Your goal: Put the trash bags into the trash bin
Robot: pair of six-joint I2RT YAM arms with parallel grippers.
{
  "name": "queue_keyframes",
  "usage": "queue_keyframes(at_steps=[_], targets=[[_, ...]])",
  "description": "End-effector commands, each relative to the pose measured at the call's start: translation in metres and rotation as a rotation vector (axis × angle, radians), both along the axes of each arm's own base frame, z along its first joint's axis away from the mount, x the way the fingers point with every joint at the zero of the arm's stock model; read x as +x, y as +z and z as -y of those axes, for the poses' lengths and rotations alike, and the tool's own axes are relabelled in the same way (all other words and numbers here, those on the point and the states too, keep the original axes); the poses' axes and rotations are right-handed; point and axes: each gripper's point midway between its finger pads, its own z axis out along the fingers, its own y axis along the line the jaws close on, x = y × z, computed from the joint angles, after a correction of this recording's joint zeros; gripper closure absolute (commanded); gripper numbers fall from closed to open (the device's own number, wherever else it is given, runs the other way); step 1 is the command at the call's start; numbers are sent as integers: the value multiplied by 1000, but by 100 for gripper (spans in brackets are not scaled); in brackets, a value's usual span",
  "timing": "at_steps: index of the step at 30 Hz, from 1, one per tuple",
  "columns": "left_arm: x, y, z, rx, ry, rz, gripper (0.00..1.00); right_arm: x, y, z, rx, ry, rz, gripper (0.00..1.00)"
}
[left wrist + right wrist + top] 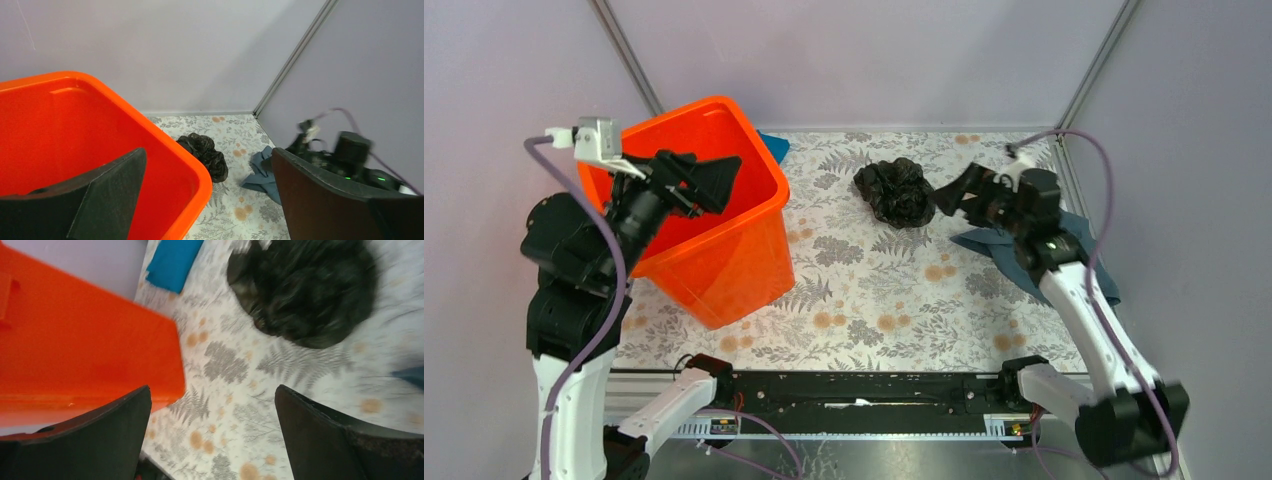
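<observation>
Two grippers, both with jaws spread wide and nothing between them. Noted: left gripper (722,182) hangs above the open mouth of the orange bin (724,262). The black bag (896,190) sits crumpled in a ball on the flowered table cover (874,300), just ahead of the right gripper (952,192), outside its jaws and apart from the bin. A grey-blue cloth (1014,255) lies beneath that gripper's wrist, and a teal cloth (774,147) shows behind the bin.

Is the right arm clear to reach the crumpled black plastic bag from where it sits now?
Probably yes: the right end effector stands open, facing the crumpled black plastic bag close by, with nothing between them.
</observation>
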Motion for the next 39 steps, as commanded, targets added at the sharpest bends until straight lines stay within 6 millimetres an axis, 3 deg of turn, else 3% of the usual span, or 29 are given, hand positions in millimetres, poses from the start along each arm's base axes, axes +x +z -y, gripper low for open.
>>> queue_keyframes(at_steps=[1,9,12,18,22,28,35,39], targets=[[-6,10,2,11,-22,63,1,-8,-12,-88,187,278,-80,0],[0,1,10,23,-63,36,1,-17,-62,-208,232,405,-182,0],[2,-2,12,20,-68,24,1,-12,-74,-236,233,379,-180,0],[1,-3,17,28,-99,18,1,2,-80,-273,257,361,-170,0],[-2,1,17,26,-100,29,1,-6,-80,-295,275,365,-157,0],[-1,8,22,8,-128,27,1,-25,-82,-330,286,391,-151,0],[-5,30,37,-46,-215,61,1,-59,-82,-367,309,377,-139,0],[-1,33,45,-76,-258,50,1,-80,-81,-399,307,427,-128,0]])
